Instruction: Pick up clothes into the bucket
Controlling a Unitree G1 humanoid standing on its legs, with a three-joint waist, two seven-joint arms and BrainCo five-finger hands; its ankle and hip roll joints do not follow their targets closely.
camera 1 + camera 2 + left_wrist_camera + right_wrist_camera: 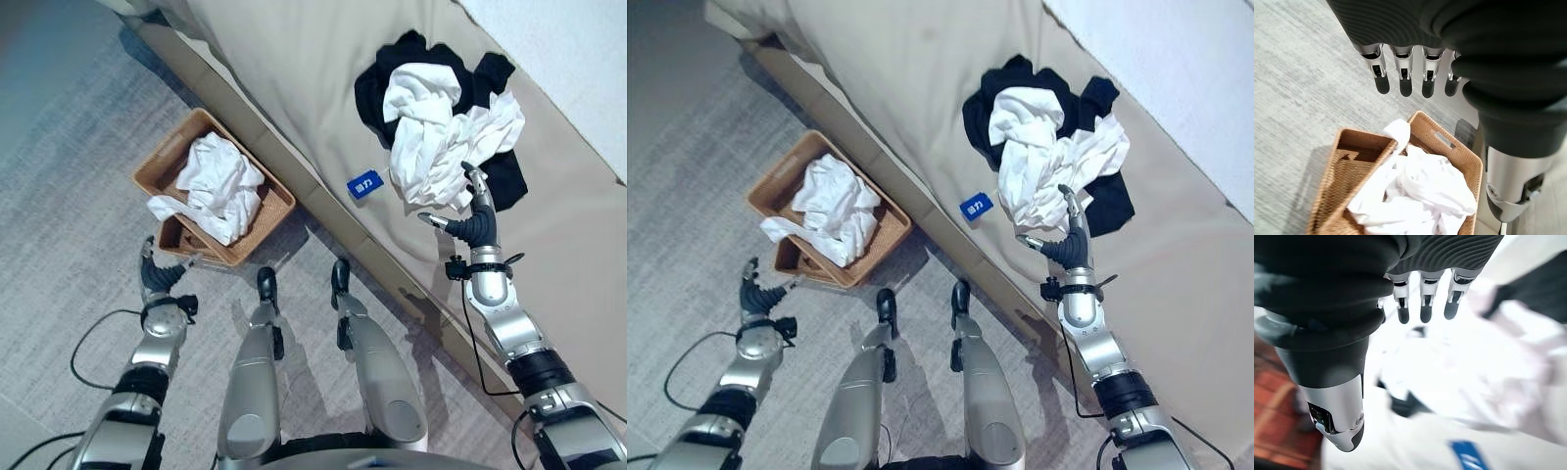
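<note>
A heap of white clothes [441, 137] lies on black clothes [392, 73] on the beige bed [294, 59]. My right hand [473, 217] hovers at the heap's near edge, fingers straight and open, holding nothing; the right wrist view shows its fingers [1422, 308] above white cloth [1459, 362]. A woven brown basket [162, 162] stands on the floor beside the bed, with white clothes [217, 184] in it, one piece hanging over its near rim. My left hand [160, 272] is open just in front of the basket [1469, 159], empty, fingers [1403, 78] straight.
A small blue tag [363, 185] lies on the bed near its edge, left of the heap. The bed's long side rail [294, 166] runs diagonally between basket and heap. Grey carpet [59, 225] spreads left of the basket.
</note>
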